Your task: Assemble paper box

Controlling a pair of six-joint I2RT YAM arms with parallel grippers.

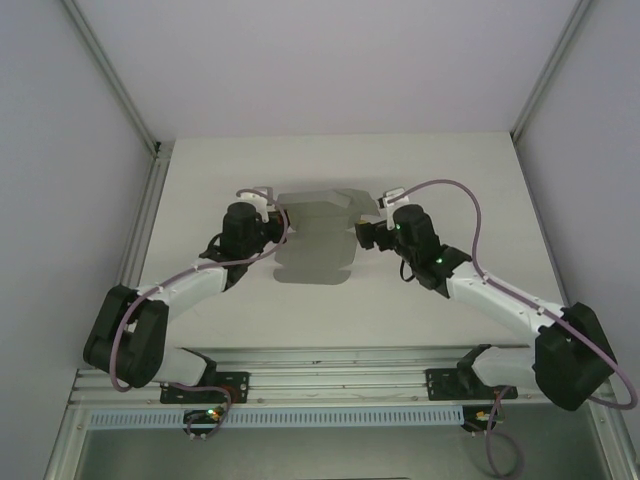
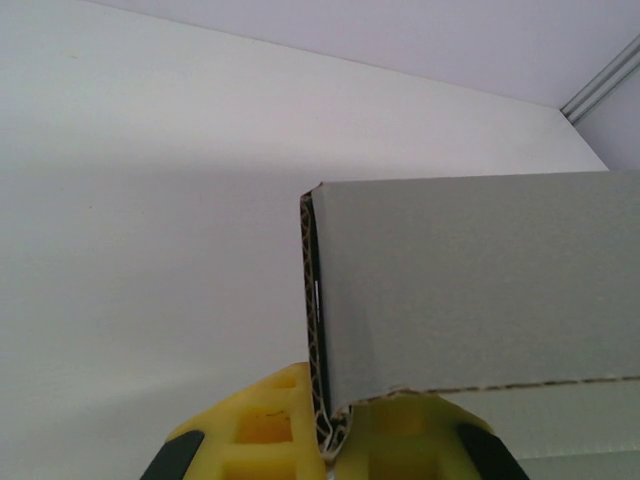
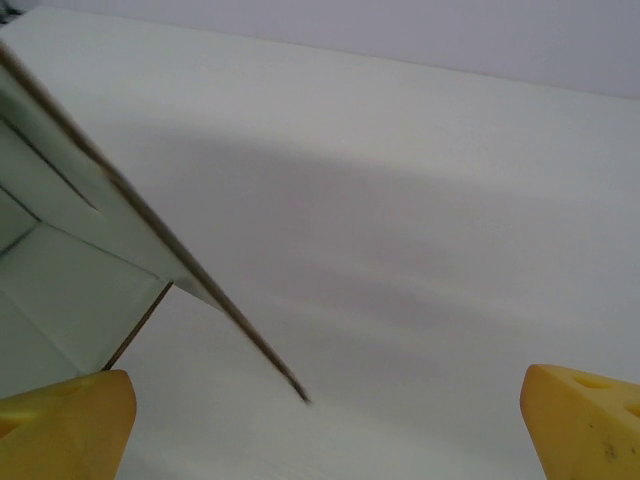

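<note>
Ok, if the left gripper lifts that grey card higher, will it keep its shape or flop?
Probably light: the paper box is one thin sheet. Panels look fairly stiff, as the cut edge at the left gripper shows fluting, but it would likely hinge at its creases. Set down and pushed, it may just slide on the smooth table.

A plain white matte tabletop [image 1: 400, 310] lies under one grey die-cut card sheet, the paper box [image 1: 315, 245], held up by the left gripper midway between the side edges.
</note>
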